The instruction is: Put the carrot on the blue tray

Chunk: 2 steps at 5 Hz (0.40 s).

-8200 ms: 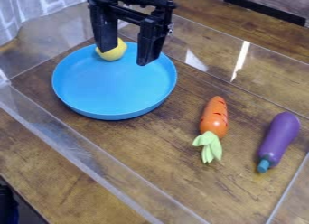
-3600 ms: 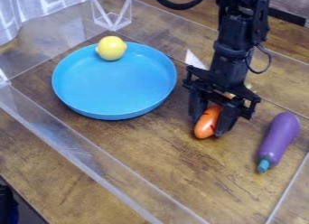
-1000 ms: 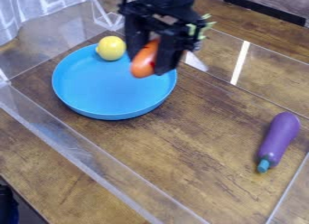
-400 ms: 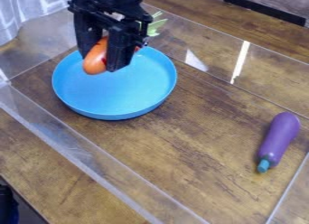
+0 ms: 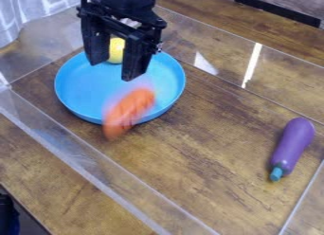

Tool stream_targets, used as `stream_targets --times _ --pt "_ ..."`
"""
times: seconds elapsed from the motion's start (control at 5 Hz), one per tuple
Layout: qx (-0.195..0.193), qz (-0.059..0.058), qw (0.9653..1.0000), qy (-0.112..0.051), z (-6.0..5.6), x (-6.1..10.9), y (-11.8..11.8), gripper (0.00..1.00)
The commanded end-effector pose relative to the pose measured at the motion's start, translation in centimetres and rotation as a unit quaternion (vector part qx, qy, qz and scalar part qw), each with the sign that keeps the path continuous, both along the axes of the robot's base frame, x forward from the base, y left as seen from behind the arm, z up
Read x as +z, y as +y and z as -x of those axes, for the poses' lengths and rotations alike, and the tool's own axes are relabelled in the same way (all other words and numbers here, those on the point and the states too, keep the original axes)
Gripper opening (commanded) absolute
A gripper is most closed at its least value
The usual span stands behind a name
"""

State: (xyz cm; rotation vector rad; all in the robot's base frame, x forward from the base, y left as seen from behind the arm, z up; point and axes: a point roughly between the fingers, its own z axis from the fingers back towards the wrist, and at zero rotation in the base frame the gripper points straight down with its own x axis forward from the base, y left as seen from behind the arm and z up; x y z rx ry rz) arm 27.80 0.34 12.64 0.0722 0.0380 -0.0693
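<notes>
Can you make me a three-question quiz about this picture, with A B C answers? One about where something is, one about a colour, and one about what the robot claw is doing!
1. Where is the eggplant?
A. on the tray
B. on the table, right of the tray
C. in the gripper

2. What colour is the tray?
A. blue
B. red
C. green

3. What is the gripper doing?
A. squeezing the eggplant
B. open, holding nothing
C. squeezing the ball

Answers: 1 B, it lies on the wood far right. 2 A, the round dish is bright blue. 3 B, the fingers stand apart and the blurred carrot is below them, at the tray's rim.
</notes>
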Motion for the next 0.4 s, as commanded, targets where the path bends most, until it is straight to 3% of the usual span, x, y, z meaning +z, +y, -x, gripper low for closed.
stream_targets --times 0.0,0.2 --pt "0.007 0.002 0.9999 -0.011 -0.5 -0.1 0.5 1.00" --pt "-0.056 -0.001 0.9984 -0.013 -0.6 -1.7 0.8 1.00"
